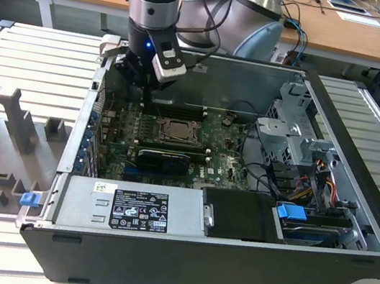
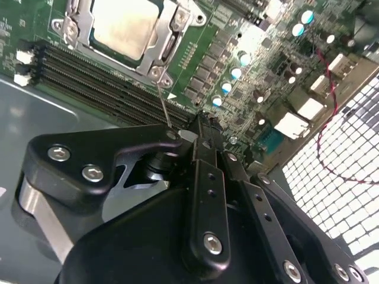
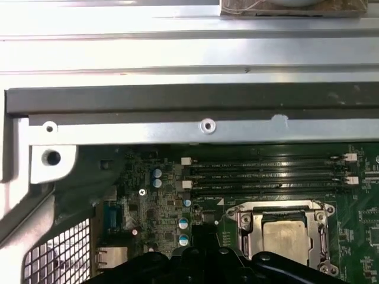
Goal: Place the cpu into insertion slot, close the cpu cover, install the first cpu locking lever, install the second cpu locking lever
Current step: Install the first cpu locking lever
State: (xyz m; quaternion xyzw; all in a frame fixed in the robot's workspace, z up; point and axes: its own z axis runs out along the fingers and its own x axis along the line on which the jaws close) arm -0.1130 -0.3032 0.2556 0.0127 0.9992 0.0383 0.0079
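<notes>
The cpu point(image 2: 124, 26) lies flat with its pale metal top up on the green board, and shows in both wrist views point(image 3: 284, 236) and in the exterior view point(image 1: 175, 131). The cpu cover point(image 2: 169, 41) is down around it as a silver frame point(image 3: 246, 219), hiding the insertion slot. A thin locking lever point(image 2: 163, 97) rises from the socket's corner toward my gripper point(image 2: 204, 124). The gripper is shut, its black fingers point(image 3: 204, 239) pressed together beside the socket, a little above the board. The lever's tip ends next to the fingers; I cannot tell if they touch.
Long black memory slots point(image 2: 89, 77) run between the socket and the case's metal wall point(image 3: 189, 100). A perforated vent grille point(image 2: 343, 189) and rear connectors lie on the other side. A power supply point(image 1: 135, 209) and a drive cage point(image 1: 294, 130) fill the case's near and right parts.
</notes>
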